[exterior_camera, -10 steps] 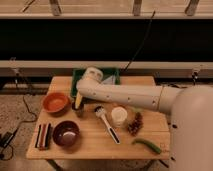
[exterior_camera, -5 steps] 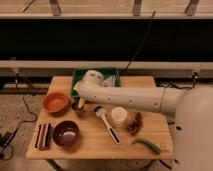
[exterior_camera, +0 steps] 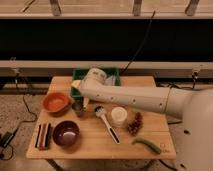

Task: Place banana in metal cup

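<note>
Gripper (exterior_camera: 80, 95), at the end of the white arm (exterior_camera: 135, 99), sits over the left-centre of the wooden table (exterior_camera: 95, 145), directly above the metal cup (exterior_camera: 77, 108). Whether it is open, closed or gripping anything cannot be determined, because the arm's wrist partly covers it.

Camera view, task items: the metal cup stands upright on the table, just right of the orange bowl (exterior_camera: 55, 102) and apart from it. A gripper finger shows as a slim pale yellow piece, nearly upright, just beside the cup's right side. Its upper end is hidden under the arm. Whether the banana is inside the cup or outside the rim cannot be determined.

Camera view, other items: a dark bowl (exterior_camera: 66, 134) sits nearer the front edge, below the cup. Dark and reddish bars (exterior_camera: 43, 136) lie just left of that bowl. A white-handled utensil (exterior_camera: 107, 124) lies diagonally at table centre, with a white round container (exterior_camera: 118, 116) just to its right. A reddish-brown cluster (exterior_camera: 135, 124) lies beside the container. A green elongated vegetable (exterior_camera: 148, 145) rests near the front right corner. A green tray (exterior_camera: 114, 75) holding a white object (exterior_camera: 96, 75) stands at the back edge, partly behind the arm.
</note>
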Controlling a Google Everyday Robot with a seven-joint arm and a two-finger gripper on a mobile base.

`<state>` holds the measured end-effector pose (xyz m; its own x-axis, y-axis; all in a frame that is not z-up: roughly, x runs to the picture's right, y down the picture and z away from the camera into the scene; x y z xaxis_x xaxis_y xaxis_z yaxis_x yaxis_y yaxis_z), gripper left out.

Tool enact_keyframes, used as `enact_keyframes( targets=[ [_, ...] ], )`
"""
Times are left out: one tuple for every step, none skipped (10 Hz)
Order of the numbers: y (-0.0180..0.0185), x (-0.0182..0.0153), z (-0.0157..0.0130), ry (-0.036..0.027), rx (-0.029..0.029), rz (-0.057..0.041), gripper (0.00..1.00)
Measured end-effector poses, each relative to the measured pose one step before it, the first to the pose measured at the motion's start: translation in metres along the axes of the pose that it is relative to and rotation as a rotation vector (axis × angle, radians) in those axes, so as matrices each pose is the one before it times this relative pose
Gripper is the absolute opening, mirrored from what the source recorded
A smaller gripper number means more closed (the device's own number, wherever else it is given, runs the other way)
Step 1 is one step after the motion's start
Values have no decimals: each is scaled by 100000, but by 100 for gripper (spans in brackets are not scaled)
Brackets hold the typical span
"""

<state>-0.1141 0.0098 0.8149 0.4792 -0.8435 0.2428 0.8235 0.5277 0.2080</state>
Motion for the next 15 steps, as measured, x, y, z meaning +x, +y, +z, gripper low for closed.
enact_keyframes(
  targets=[
    [-37, 4, -13, 21, 50, -74, 80],
    [-121, -118, 48, -158, 85, -206, 80],
    [-55, -3, -14, 12, 61, -85, 80],
    [110, 59, -9, 72, -89, 123, 80],
    [50, 53, -26, 69, -29, 101, 80],
    [-41, -18, 22, -12, -27, -49, 80],
    [64, 117, 166, 197, -425, -125, 80],
    [76, 212, 625, 90, -377, -358, 80],
    [-12, 213, 554, 24, -243, -250, 80],
    [-111, -123, 416, -209, -111, -397, 80],
    [281, -129, 360, -21, -229, 424, 80],
    [310, -153, 249, -59, -42, 1738, 80],
    [155, -231, 71, -225, -82, 1722, 80],
    [69, -288, -31, -633, -223, -386, 80],
    [127, -258, 47, -631, -197, -283, 80]
  ],
)
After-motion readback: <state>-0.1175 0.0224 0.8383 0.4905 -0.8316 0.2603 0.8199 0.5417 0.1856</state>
